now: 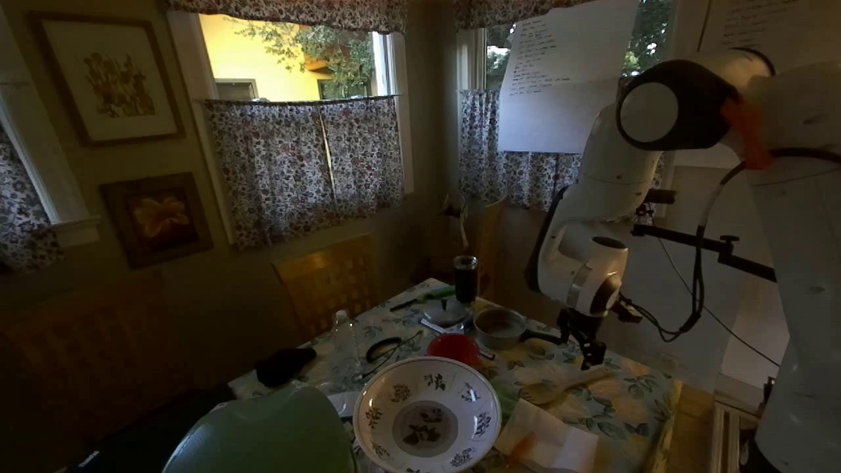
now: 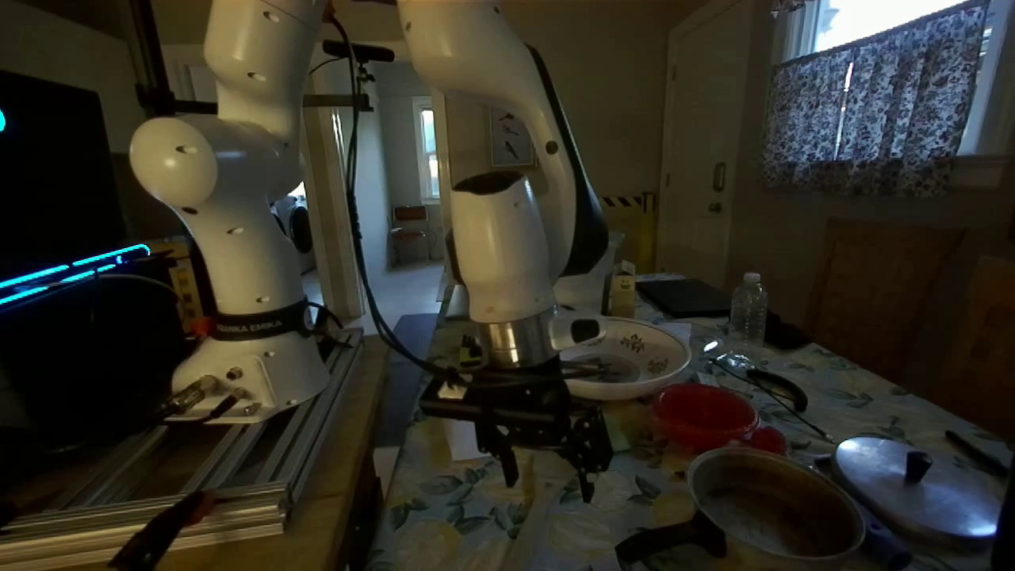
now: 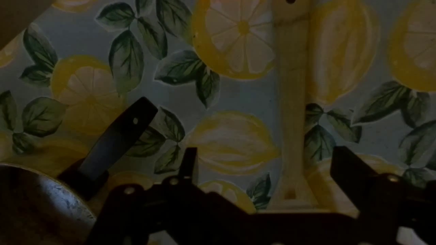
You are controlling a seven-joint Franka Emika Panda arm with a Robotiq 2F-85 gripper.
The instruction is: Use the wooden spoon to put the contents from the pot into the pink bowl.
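The wooden spoon (image 1: 552, 392) lies on the lemon-print tablecloth. In the wrist view its handle (image 3: 292, 102) runs up the picture, and its bowl end is mostly hidden behind the gripper. My gripper (image 3: 264, 149) is open and empty above the spoon, with the handle between its fingers in that view. The gripper also shows in both exterior views (image 1: 591, 361) (image 2: 549, 488). The pot (image 1: 500, 328) stands beside it, black handle toward the gripper; its inside (image 2: 773, 507) looks brownish, and contents cannot be made out. The pink bowl (image 1: 453, 349) (image 2: 704, 418) sits beside the pot.
A large white floral bowl (image 1: 425, 417) stands by the pink bowl. A metal lid (image 2: 916, 484) lies beside the pot. A clear bottle (image 2: 747, 311), a dark jar (image 1: 465, 279) and a paper sheet (image 1: 550, 439) are on the table. A green object (image 1: 263, 433) is in the foreground.
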